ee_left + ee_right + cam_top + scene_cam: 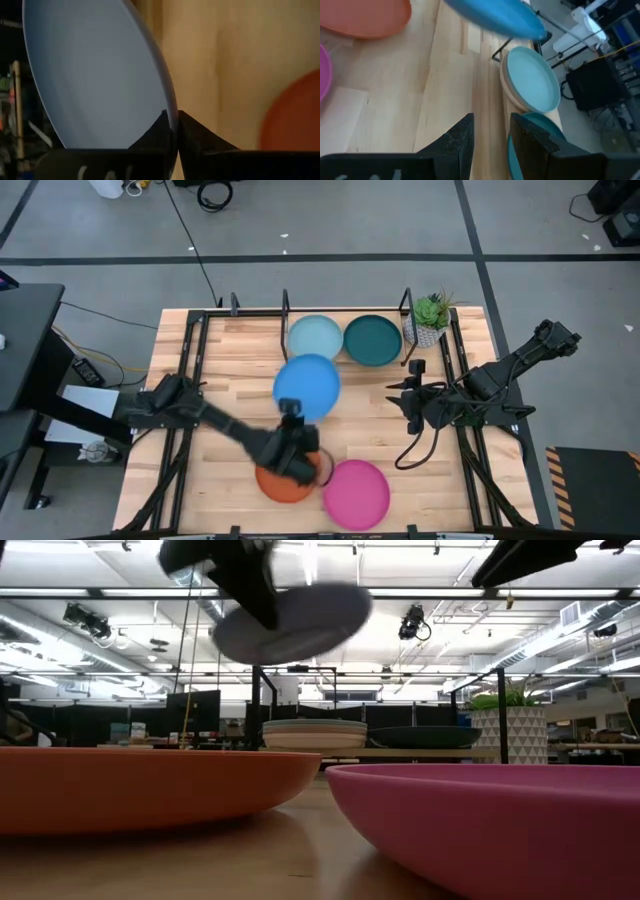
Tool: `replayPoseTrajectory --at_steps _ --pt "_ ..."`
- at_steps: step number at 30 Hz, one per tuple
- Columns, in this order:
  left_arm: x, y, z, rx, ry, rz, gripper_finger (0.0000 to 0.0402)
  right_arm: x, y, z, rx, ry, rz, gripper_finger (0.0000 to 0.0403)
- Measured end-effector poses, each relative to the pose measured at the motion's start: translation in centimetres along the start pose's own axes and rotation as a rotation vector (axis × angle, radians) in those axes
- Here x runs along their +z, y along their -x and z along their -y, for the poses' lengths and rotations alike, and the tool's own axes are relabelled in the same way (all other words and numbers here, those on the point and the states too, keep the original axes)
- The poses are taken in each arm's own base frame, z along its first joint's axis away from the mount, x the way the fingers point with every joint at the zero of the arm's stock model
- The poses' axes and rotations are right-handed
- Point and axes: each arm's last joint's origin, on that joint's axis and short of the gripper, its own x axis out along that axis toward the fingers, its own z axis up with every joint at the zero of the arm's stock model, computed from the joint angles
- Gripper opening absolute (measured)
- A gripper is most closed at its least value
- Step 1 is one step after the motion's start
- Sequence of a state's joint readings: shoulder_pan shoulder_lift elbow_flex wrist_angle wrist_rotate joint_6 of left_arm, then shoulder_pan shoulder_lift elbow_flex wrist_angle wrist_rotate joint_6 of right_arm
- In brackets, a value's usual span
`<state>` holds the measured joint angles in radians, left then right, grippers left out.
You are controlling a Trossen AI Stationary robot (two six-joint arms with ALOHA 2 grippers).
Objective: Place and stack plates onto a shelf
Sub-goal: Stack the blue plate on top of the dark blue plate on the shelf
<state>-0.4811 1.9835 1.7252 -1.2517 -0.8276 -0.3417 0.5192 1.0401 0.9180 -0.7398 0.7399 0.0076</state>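
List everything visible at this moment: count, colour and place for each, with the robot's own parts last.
blue plate: one, blue, held above the table's middle
light teal plate: one, atop a stack on the shelf
dark teal plate: one, on the shelf beside that stack
orange plate: one, near edge, under the left arm
pink plate: one, near edge
shelf: one, black rods, far edge
potted plant: one, green, far right
left gripper: shut on the blue plate's rim
right gripper: open, idle at right

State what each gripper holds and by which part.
The left gripper is shut on the blue plate, pinching its rim and holding it above the table. The right gripper holds nothing; it is open over the right side of the table.
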Motion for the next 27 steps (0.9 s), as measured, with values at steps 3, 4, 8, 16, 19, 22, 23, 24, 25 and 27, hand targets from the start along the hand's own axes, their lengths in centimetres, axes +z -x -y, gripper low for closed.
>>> replayPoseTrajectory --at_steps 3,4,8,16,19,22,23,24,25,27 --pt "0.9 -2.5 -2.0 -0.042 -0.112 -0.038 0.0022 0.4 -0.1 0.1 -0.005 -0.014 0.026 0.0133" --pt "1.2 -3.3 -2.7 -0.054 -0.153 -0.041 0.0022 0.4 -0.1 0.2 -0.008 -0.029 0.031 0.0133" --pt "2.6 -5.8 -4.7 -0.13 -0.292 0.026 0.0022 0.2 -0.2 0.3 -0.014 -0.117 0.014 0.0133" --pt "3.9 -9.9 -8.7 -0.259 -0.431 0.163 0.0022 0.3 0.2 0.7 -0.014 -0.27 -0.016 0.0133" --pt "3.8 -11.7 -10.7 -0.293 -0.436 0.193 0.0022 0.4 0.6 1.1 -0.017 -0.32 -0.027 0.0133" --pt "3.7 -13.3 -12.7 -0.258 -0.436 0.215 0.0022 0.4 0.8 1.2 -0.02 -0.334 -0.023 0.0133" --pt "3.8 -13.8 -13.4 -0.243 -0.431 0.232 0.0022 0.4 0.8 1.2 -0.026 -0.33 -0.023 0.0133" --pt "3.8 -14.2 -14.0 -0.238 -0.431 0.253 0.0022 0.4 0.8 1.3 -0.038 -0.327 -0.023 0.0133" --pt "3.8 -14.7 -14.6 -0.249 -0.432 0.28 0.0023 0.4 0.8 1.3 -0.054 -0.326 -0.019 0.0133" --pt "3.8 -15.7 -15.5 -0.284 -0.441 0.34 0.0023 0.4 0.8 1.4 -0.096 -0.324 -0.013 0.0133"
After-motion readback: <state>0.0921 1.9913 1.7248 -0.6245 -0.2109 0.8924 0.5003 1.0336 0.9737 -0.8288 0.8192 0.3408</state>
